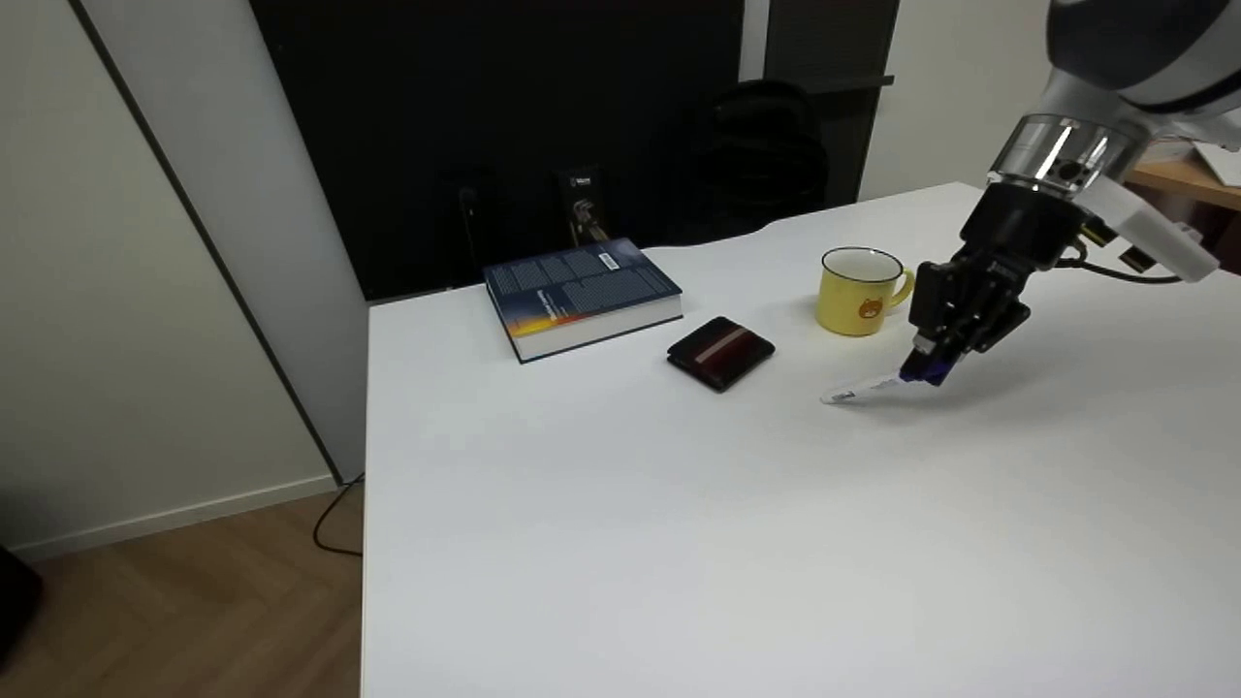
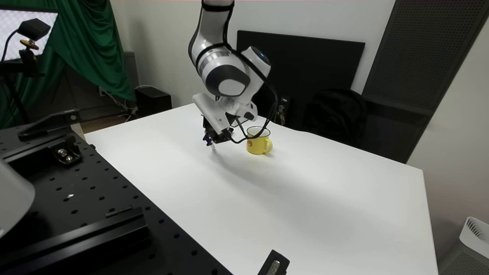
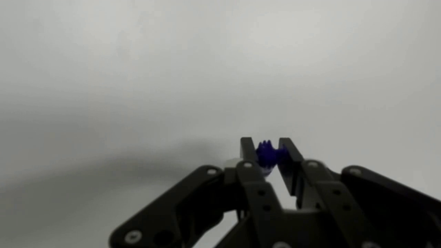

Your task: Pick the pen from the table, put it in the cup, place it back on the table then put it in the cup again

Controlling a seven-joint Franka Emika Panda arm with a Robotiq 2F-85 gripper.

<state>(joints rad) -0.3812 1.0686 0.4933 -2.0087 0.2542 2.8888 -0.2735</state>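
The pen (image 1: 865, 389) has a blue end and a whitish shaft. My gripper (image 1: 928, 364) is shut on its blue end, and the shaft sticks out to the side, low over the white table (image 1: 679, 543). I cannot tell whether its tip touches the table. In the wrist view the blue end (image 3: 268, 156) sits between the fingertips (image 3: 266, 146). In an exterior view the arm mostly hides the pen (image 2: 212, 146). The yellow cup (image 1: 853, 301) stands upright beside the gripper, handle to one side; it also shows here (image 2: 258, 144). The wrist view does not show the cup.
A dark flat wallet (image 1: 720, 354) and a thick blue book (image 1: 584, 296) lie on the table on the far side of the pen from the gripper. A black backpack (image 1: 761, 155) is behind the table edge. A black perforated plate (image 2: 91, 187) borders the table.
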